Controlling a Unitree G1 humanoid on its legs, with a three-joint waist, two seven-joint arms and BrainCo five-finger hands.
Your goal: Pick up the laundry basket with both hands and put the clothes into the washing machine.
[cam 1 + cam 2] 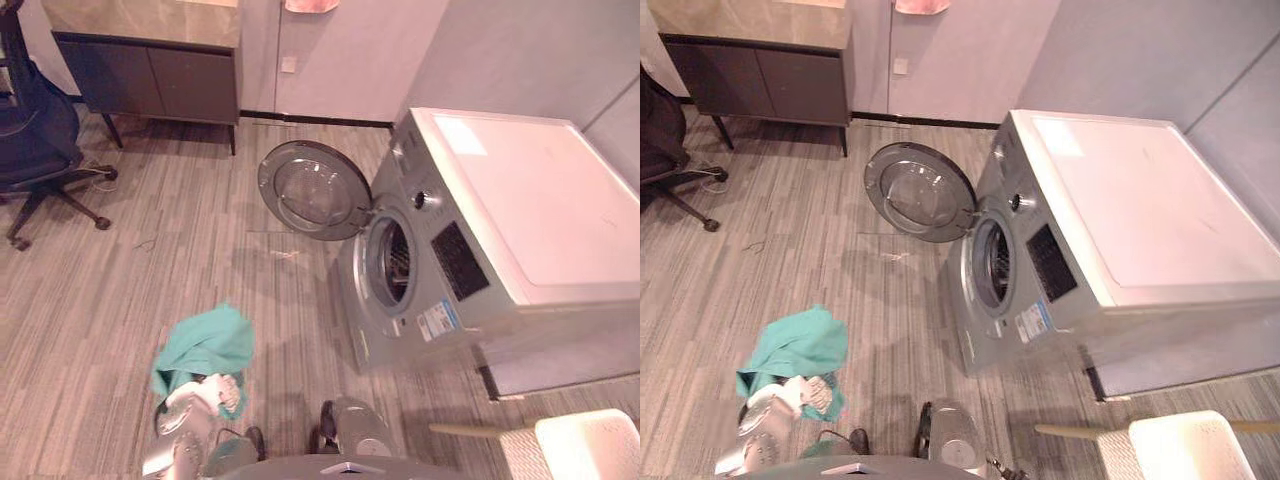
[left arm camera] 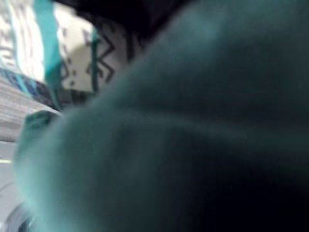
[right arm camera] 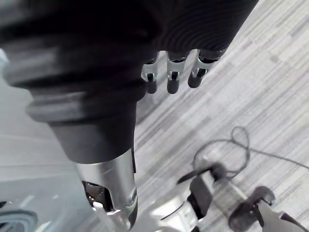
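1 teal garment [image 1: 205, 345] clutched in left robot hand [image 1: 185, 408], right robot hand [image 3: 173, 79] hung slack and empty, door [image 1: 312, 190] of washing machine [image 1: 480, 230] held open

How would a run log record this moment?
left hand: draped in teal cloth | right hand: open, empty | washer door: open | white basket: at robot's right
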